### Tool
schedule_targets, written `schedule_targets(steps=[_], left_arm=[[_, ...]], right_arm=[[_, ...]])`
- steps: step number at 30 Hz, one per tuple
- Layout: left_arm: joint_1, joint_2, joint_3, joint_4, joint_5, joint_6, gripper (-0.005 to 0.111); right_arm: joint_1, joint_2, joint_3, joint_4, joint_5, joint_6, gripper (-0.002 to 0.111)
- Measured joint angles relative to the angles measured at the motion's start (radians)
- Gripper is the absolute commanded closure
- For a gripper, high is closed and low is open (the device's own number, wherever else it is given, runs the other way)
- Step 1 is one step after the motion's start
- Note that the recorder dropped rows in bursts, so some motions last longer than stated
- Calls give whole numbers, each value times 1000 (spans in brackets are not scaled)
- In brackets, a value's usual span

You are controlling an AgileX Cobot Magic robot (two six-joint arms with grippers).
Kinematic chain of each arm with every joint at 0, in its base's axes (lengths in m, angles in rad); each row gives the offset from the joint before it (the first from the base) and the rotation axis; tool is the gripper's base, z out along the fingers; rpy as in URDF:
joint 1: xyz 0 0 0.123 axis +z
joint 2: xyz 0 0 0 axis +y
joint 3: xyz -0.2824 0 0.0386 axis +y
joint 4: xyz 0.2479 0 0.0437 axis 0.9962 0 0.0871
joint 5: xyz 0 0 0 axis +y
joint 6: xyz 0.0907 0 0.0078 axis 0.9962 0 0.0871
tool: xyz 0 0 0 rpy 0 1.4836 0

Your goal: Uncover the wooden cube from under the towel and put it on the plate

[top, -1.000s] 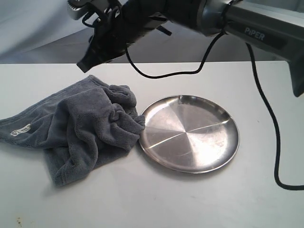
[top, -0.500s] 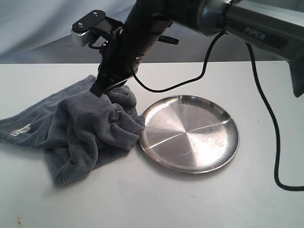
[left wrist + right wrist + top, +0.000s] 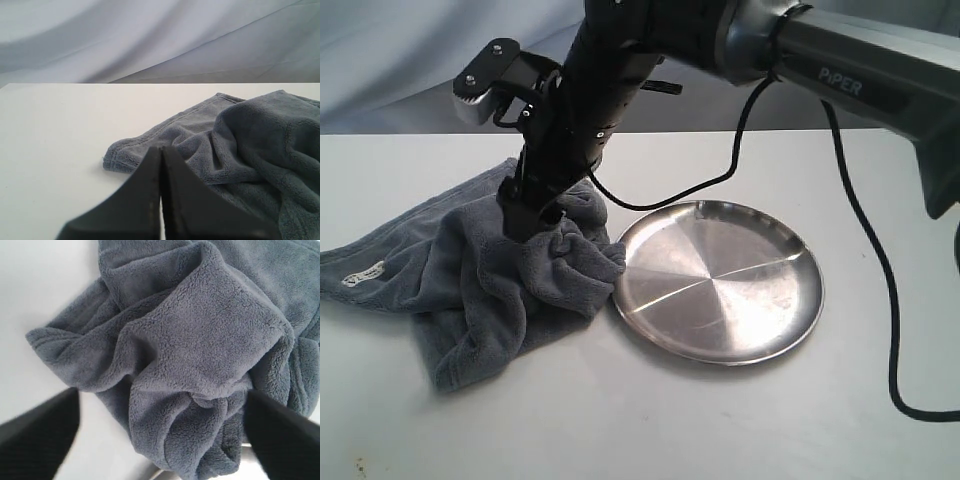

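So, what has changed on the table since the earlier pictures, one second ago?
The right end effector came down from high above the towel to its bunched top. Its jaws have opened and now stand wide apart over the folds, with nothing held yet. The towel and the plate lie as before. The wooden cube is not in sight.

White table (image 3: 640, 420) carries a crumpled grey towel (image 3: 470, 290) beside a steel plate (image 3: 720, 280)

Dark grey towel (image 3: 480, 290) with a white label (image 3: 363, 273), shiny silver plate (image 3: 720, 290), white table (image 3: 670, 420), black right gripper (image 3: 525, 220).
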Motion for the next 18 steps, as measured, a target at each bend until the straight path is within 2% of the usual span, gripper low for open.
schedule_targets(steps=[9, 18], left_arm=[[0, 0, 0, 0, 0, 0, 107], [0, 0, 0, 0, 0, 0, 107]], right_arm=[[14, 88, 0, -78, -3, 8, 4], [18, 129, 0, -87, -96, 77, 4]])
